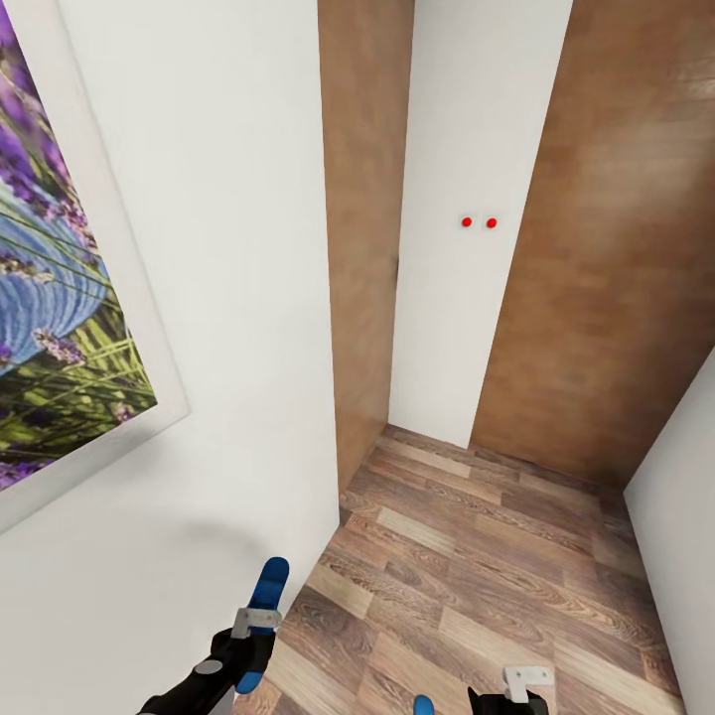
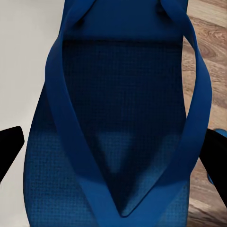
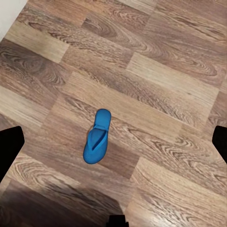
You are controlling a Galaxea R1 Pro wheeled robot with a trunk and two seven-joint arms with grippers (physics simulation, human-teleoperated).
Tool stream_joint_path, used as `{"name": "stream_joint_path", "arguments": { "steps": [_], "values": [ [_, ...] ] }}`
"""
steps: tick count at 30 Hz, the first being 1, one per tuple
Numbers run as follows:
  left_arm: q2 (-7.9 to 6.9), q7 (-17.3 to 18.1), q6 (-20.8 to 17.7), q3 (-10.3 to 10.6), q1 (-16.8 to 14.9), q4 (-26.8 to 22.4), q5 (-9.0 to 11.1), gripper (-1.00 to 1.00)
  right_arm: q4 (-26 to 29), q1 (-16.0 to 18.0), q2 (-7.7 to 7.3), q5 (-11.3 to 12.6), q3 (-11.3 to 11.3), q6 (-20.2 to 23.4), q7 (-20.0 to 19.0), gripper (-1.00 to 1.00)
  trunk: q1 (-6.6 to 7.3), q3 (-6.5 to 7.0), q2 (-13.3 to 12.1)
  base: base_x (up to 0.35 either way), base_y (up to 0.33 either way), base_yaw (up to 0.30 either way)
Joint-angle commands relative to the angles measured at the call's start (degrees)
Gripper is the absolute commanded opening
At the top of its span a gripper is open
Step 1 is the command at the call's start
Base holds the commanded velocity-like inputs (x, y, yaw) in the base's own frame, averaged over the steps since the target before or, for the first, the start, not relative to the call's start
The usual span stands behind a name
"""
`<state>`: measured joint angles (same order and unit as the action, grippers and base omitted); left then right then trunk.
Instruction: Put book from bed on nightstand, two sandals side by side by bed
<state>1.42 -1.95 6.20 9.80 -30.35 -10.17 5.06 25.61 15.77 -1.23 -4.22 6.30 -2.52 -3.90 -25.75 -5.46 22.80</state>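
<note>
Left claw [image 1: 256, 636] clamped on one bright blue flat sandal [image 1: 264, 606], held up near the white wall [image 1: 228, 298] at near left; right claw [image 1: 516, 695] spread wide, holding nothing, above second blue sandal [image 3: 97, 136] lying flat on the wood-plank floor [image 1: 477, 596]

Blue sandals [image 2: 113, 118]; brown-grained plank floor [image 3: 156, 71]; white walls [image 1: 228, 248]; purple-green lavender picture [image 1: 60, 298]

The left gripper [image 1: 250, 645] is glossy black with a pale grey bracket and a grey round disc on its wrist. The right gripper [image 1: 516, 695] carries a similar white-grey bracket above black housing.
</note>
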Motion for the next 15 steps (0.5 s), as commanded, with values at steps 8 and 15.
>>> {"name": "stream_joint_path", "arguments": {
  "steps": [8,15],
  "values": [
    [-0.01,-0.24,0.22,0.49,-0.06,0.08,0.48,-1.00,-0.04,0.04,0.05,-0.44,0.47,-0.20,-0.41,1.00,-0.03,-0.12,0.12,0.001,0.000,0.000],
    [-0.01,-0.24,0.22,0.49,-0.06,0.07,0.48,-1.00,-0.04,0.05,0.08,-0.44,0.47,-0.20,-0.41,1.00,-0.03,-0.12,0.12,0.000,0.000,0.000]
  ]
}}
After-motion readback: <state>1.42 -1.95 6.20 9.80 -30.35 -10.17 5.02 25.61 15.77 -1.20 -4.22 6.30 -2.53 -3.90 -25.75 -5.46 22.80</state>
